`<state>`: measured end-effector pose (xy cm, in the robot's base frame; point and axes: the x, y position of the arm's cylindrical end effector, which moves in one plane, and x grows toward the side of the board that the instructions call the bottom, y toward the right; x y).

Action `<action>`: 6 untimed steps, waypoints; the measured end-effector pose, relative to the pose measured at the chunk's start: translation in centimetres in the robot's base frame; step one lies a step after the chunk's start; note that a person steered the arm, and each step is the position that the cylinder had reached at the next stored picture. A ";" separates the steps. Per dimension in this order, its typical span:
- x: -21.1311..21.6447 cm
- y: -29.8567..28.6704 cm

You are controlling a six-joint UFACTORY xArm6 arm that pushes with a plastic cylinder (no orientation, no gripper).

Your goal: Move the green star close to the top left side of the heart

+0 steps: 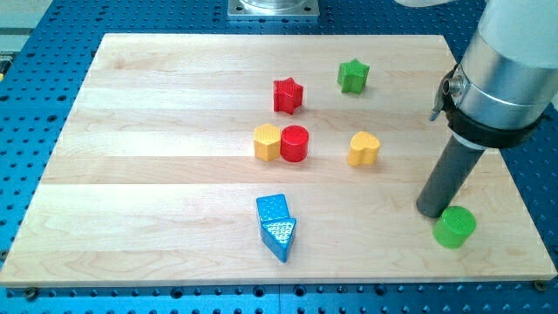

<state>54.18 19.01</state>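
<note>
The green star (pixel 353 76) sits near the view's top, right of centre, on the wooden board (pixel 157 131). The yellow heart (pixel 364 149) lies below it, near the board's middle right. My tip (pixel 432 210) rests on the board at the lower right, well to the right of and below the heart, far from the star. The green cylinder (pixel 455 227) lies right beside my tip, at its lower right.
A red star (pixel 287 95) lies left of the green star. A yellow hexagon (pixel 267 142) and a red cylinder (pixel 295 144) touch at the centre. A blue cube (pixel 273 208) and blue triangle (pixel 279 238) sit at the bottom centre.
</note>
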 end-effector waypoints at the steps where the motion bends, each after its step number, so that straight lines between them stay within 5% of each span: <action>1: -2.5 -0.2; 3: -17.1 5.3; 6: -26.6 -3.3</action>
